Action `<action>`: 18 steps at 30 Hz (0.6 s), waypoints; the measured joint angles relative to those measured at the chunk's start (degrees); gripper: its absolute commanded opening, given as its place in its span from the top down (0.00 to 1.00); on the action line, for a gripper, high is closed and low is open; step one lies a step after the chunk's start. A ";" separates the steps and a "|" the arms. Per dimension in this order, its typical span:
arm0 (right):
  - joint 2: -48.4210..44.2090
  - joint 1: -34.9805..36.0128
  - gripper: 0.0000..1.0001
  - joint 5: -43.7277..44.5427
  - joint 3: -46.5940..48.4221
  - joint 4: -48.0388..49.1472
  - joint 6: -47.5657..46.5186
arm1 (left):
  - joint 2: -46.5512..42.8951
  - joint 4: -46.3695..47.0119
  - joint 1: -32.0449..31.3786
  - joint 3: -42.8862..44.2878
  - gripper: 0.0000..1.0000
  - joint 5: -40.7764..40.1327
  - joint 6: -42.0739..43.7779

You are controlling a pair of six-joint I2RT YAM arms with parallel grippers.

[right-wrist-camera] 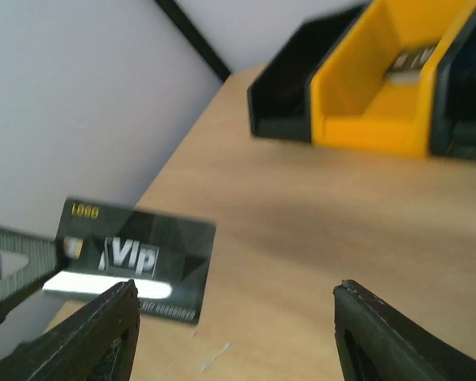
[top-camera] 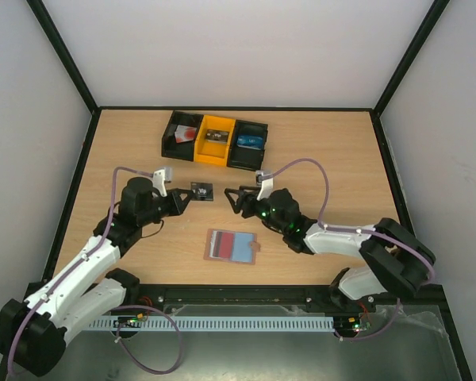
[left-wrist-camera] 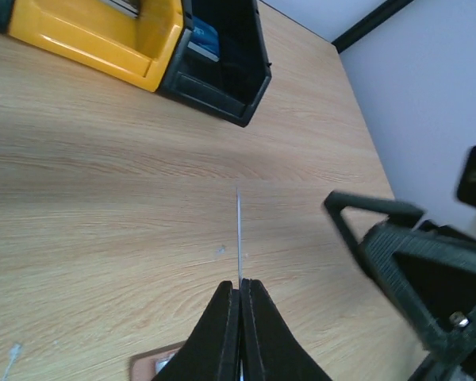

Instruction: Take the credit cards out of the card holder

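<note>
Left claw (left-wrist-camera: 239, 286) pinches a black card (right-wrist-camera: 135, 258) by its edge, right claw (right-wrist-camera: 236, 295) gaping wide near it.

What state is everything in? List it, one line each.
Left gripper: shut on the black card.
Right gripper: open, empty.
Black card: in the air, gripped at one edge.
Card holder: flat on the table, untouched.
Red card: in the holder.
Blue card: in the holder.

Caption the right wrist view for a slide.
Open right gripper faces the black VIP card pinched by the left gripper.
</note>
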 measured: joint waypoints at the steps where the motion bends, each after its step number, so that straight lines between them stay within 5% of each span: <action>1: 1.01 0.00 0.35 -1.64 0.22 -0.22 1.68 | 0.44 0.48 0.70 0.00 0.97 1.68 0.11; 7: 3.80 0.04 0.42 -12.04 0.11 2.73 12.98 | 2.64 1.20 4.11 0.31 0.97 10.67 1.27; 18: 12.72 0.07 0.67 -22.53 -4.81 28.00 35.10 | 1.31 2.56 6.25 1.81 0.97 24.68 -0.92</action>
